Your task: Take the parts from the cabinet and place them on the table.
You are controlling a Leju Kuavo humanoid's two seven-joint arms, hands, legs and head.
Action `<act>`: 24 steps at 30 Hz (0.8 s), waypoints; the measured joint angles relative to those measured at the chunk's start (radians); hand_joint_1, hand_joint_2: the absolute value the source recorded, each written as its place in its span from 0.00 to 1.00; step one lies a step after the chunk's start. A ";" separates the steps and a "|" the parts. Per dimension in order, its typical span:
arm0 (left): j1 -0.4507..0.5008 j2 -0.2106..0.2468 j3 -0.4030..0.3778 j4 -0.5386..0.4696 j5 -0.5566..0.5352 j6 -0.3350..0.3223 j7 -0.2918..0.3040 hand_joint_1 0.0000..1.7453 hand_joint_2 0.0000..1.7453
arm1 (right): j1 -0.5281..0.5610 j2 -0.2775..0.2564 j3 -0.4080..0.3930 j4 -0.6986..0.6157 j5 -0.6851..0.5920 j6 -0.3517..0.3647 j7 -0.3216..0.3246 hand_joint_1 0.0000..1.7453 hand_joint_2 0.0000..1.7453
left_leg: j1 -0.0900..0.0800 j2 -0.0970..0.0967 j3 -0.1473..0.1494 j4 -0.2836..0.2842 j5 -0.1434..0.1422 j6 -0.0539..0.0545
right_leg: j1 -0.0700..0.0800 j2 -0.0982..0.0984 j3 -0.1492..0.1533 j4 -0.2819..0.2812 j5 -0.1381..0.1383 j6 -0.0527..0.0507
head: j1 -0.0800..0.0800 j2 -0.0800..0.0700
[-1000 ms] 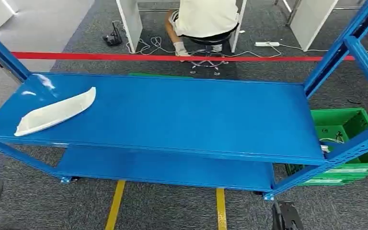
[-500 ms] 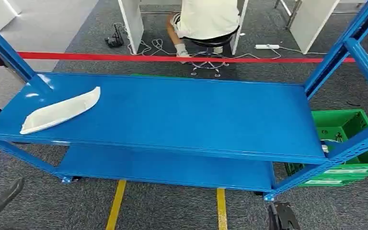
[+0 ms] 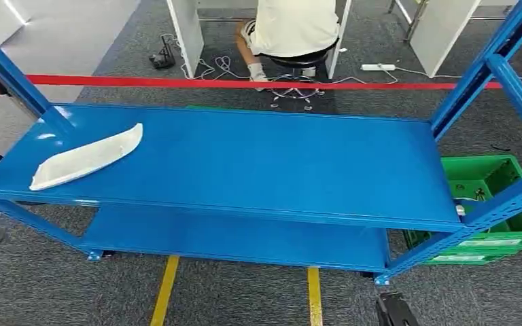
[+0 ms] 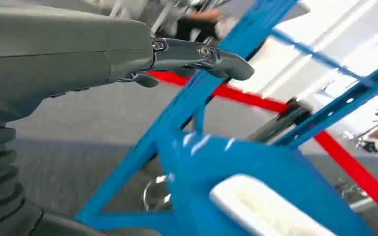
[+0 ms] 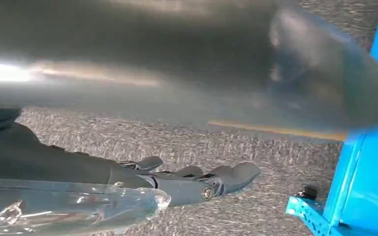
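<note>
1. A single white part [image 3: 85, 157], long and curved, is seen lying flat on the blue upper shelf [image 3: 258, 163] of the cabinet, toward nine o'clock in the head view and close to the shelf's left end; in the left wrist view the same part [image 4: 261, 206] is caught at the shelf's corner.

2. The left hand [image 4: 192, 54] is shown near the cabinet's corner post [image 4: 202, 93], its fingers extended and apart, with nothing held and the part not yet touched.

3. The right hand [image 5: 197, 179] is pictured low beside the cabinet's foot [image 5: 307, 211], above grey carpet; its fingers are stretched out loosely. A clear, glossy strip lies along its near side, and whether that is held cannot be told.

4. A green crate [image 3: 489, 204] is seen at four o'clock beyond the shelf's right end, and a seated person [image 3: 292, 27] at twelve o'clock behind a red tape line [image 3: 177, 81].

5. The pick-up is judged not yet begun. A collision is judged the chief risk: the left hand could be knocked against the corner post, because the part lies so close to it. The smooth part could also be pushed along the slick shelf, or off its left end, if it is met by fingertips before a grip is closed.
</note>
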 joint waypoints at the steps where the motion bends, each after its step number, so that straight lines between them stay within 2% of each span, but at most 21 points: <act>1: -0.016 0.014 -0.005 0.009 -0.013 -0.004 0.010 0.00 1.00 | 0.002 -0.001 0.000 -0.002 0.005 0.005 0.004 0.00 1.00 | 0.000 0.000 0.000 0.000 0.000 0.000 | 0.000 0.000 0.000 0.000 0.000 0.000 | 0.000 0.000; 6: -0.076 0.097 -0.021 0.072 -0.066 -0.022 0.101 0.00 1.00 | 0.003 -0.013 -0.004 -0.003 0.010 0.037 0.002 0.00 1.00 | 0.000 0.000 0.000 0.000 0.000 0.000 | 0.000 0.001 0.000 0.000 0.001 0.000 | 0.000 0.000; 12: -0.133 0.172 -0.022 0.187 -0.113 -0.042 0.120 0.00 1.00 | 0.003 -0.016 -0.005 -0.003 0.029 0.050 0.002 0.00 1.00 | 0.000 0.001 0.000 0.000 0.000 0.000 | 0.000 0.001 0.000 0.000 0.000 0.000 | 0.000 0.000; 21: -0.163 0.206 -0.031 0.251 -0.121 -0.046 0.121 0.00 1.00 | 0.003 -0.016 -0.006 -0.003 0.034 0.052 0.002 0.00 1.00 | 0.000 0.001 0.000 0.000 0.000 0.000 | 0.000 0.001 0.000 0.000 0.000 0.000 | 0.000 0.000; 24: -0.176 0.223 -0.047 0.271 -0.170 -0.080 0.115 0.00 1.00 | 0.001 -0.016 -0.006 -0.003 0.040 0.063 0.002 0.00 1.00 | 0.000 0.001 0.000 0.000 0.000 0.000 | 0.000 0.001 0.000 0.000 0.000 0.000 | 0.000 0.000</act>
